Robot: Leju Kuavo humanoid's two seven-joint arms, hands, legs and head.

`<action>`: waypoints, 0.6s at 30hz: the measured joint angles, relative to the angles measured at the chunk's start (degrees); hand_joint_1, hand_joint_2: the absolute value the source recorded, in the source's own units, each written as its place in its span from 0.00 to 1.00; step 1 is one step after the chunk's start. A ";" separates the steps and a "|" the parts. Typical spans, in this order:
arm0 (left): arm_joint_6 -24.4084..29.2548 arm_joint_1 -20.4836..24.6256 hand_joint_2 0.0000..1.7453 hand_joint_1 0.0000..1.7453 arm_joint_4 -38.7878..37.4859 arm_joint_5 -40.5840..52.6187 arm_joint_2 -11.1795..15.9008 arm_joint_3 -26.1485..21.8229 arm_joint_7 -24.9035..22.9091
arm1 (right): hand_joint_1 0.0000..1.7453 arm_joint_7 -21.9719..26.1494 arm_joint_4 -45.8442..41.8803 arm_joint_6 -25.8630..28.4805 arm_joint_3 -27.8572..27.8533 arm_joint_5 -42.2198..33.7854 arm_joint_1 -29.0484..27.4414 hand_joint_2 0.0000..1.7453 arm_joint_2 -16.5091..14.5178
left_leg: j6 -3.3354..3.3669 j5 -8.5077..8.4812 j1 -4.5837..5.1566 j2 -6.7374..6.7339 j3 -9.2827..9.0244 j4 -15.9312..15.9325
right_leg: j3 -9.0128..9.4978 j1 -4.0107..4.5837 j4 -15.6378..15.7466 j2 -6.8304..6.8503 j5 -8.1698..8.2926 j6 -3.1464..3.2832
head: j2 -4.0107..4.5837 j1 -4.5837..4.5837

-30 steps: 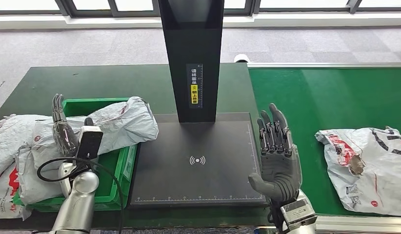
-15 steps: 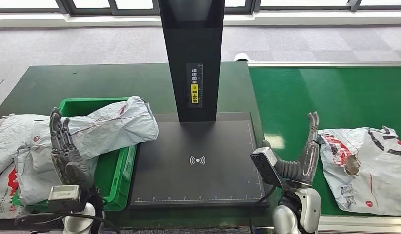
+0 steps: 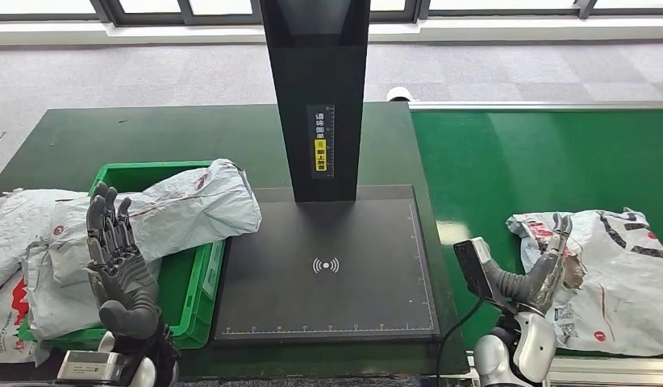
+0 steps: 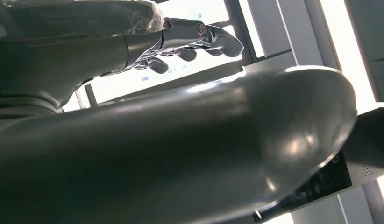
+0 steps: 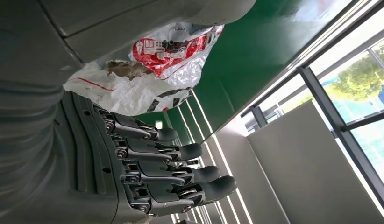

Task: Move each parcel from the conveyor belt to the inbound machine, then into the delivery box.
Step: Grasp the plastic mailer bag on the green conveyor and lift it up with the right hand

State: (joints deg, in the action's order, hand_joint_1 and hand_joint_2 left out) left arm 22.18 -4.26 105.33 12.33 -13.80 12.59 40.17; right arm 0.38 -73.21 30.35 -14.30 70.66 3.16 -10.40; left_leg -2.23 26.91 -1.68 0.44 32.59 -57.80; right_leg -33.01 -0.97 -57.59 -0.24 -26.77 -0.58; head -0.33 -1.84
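A crumpled white parcel (image 3: 610, 270) with red and black print lies on the green conveyor belt (image 3: 538, 161) at the right; the right wrist view shows the parcel (image 5: 152, 70) too. My right hand (image 3: 546, 270) is raised at the parcel's left edge, fingers close together, holding nothing; its fingers (image 5: 181, 172) look slightly curled in the wrist view. My left hand (image 3: 114, 258) stands upright and empty over the green delivery box (image 3: 187, 282), in front of a grey-white parcel (image 3: 191, 205) lying across the box. The black inbound machine's scan pad (image 3: 328, 266) is bare.
The machine's black column (image 3: 316, 89) rises behind the pad. More white parcels (image 3: 22, 250) are heaped at the far left over the box's side. The dark green table (image 3: 175, 133) runs behind the box.
My right hand has swung right from over the scan pad's edge to the parcel on the belt. My left hand has dropped lower and nearer to me. The parcel has drifted slightly left.
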 joint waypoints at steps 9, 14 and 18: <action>-1.57 0.70 0.00 0.00 0.56 -3.23 0.84 0.77 -0.02 | 0.00 -5.97 4.55 -4.51 -6.72 4.47 -0.63 1.00 3.03 | 0.03 0.02 0.01 0.01 0.00 -0.03 | -0.01 -0.01 0.03 0.02 0.00 -0.01 | -0.01 0.00; -5.11 1.43 0.00 0.00 0.55 -3.94 0.89 0.77 -0.02 | 0.00 -8.64 13.32 -8.61 -15.76 6.32 -0.78 1.00 6.31 | 0.08 0.06 0.03 0.05 0.05 -0.04 | -0.03 -0.03 0.04 0.06 0.00 -0.01 | 0.00 0.00; -7.15 2.24 0.00 0.00 0.41 -3.33 0.87 0.77 -0.02 | 0.00 -9.54 22.08 -10.46 -22.78 8.50 -0.34 1.00 8.38 | 0.09 0.07 0.03 0.03 0.14 -0.04 | -0.06 -0.03 0.04 0.04 0.00 -0.01 | 0.00 0.02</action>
State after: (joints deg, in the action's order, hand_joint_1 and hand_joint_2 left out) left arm 15.03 -2.03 105.74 9.01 -12.93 13.35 40.15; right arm -9.16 -51.13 19.89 -37.08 79.16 2.82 -2.02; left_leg -2.15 26.98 -1.65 0.47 32.73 -57.84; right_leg -33.06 -0.99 -57.55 -0.20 -26.77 -0.59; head -0.33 -1.82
